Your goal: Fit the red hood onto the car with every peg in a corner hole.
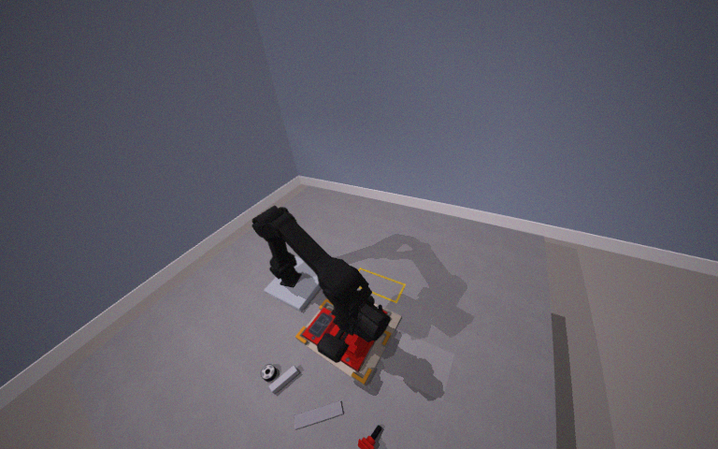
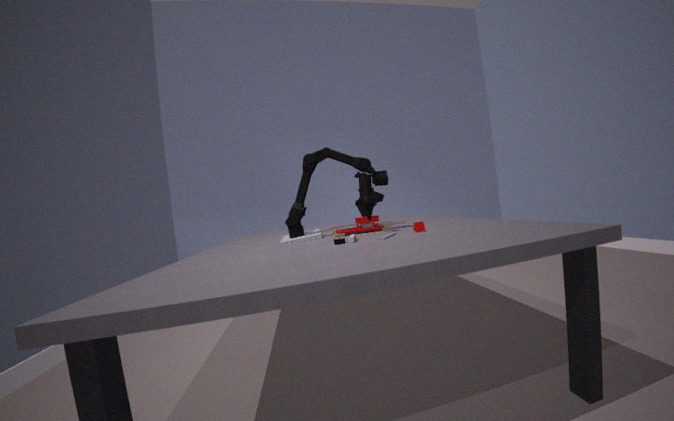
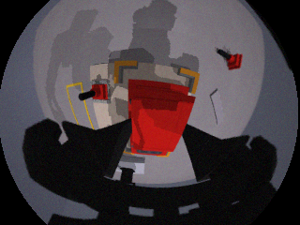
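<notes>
The red hood [image 1: 352, 345] [image 2: 360, 219] [image 3: 159, 133] is held level between the fingers of my gripper [image 2: 369, 217] [image 3: 157, 123], which is shut on it. It hangs just above the red chassis deck [image 1: 320, 313] [image 2: 347, 231], with a narrow gap between them in the exterior view. The chassis sits in the jig [image 1: 393, 319] [image 3: 164, 71], a pale plate with orange corner brackets. Part of the grey engine block [image 2: 368, 224] shows in that gap. The arm covers much of the hood in the top view. Whether the pegs line up with the corner holes is hidden.
A red part with a black handle [image 1: 366, 442] [image 2: 419, 226] [image 3: 234, 61] lies off the jig. A smaller red block with a black peg [image 3: 99, 91] is beside the hood. A wheel [image 1: 263, 374], a pale block [image 1: 284, 379], a flat strip [image 1: 318, 414] and a yellow outline [image 1: 381, 277] surround the jig.
</notes>
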Controlling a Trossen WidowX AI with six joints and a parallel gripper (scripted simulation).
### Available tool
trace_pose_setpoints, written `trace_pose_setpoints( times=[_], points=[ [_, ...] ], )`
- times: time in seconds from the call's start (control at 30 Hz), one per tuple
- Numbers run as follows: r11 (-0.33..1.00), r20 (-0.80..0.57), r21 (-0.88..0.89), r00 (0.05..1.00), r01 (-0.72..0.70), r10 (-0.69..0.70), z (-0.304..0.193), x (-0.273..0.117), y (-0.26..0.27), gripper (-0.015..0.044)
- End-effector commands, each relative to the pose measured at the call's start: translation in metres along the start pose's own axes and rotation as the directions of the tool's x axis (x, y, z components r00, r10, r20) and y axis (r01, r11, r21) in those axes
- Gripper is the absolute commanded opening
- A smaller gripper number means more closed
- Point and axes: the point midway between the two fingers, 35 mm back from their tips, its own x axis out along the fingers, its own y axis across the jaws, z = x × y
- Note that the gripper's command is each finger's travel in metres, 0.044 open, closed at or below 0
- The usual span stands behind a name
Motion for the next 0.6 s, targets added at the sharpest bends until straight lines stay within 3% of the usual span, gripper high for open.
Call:
trace_pose_setpoints(
  times=[0.0, 0.57],
  points=[
    [1.0, -0.009, -0.004, 1.0, 0.001, -0.002, -0.0013, 0.0039, 0.0, 0.0],
    [1.0, -0.009, -0.004, 1.0, 0.002, -0.002, -0.0006, 0.0102, 0.0004, 0.0]
  ],
)
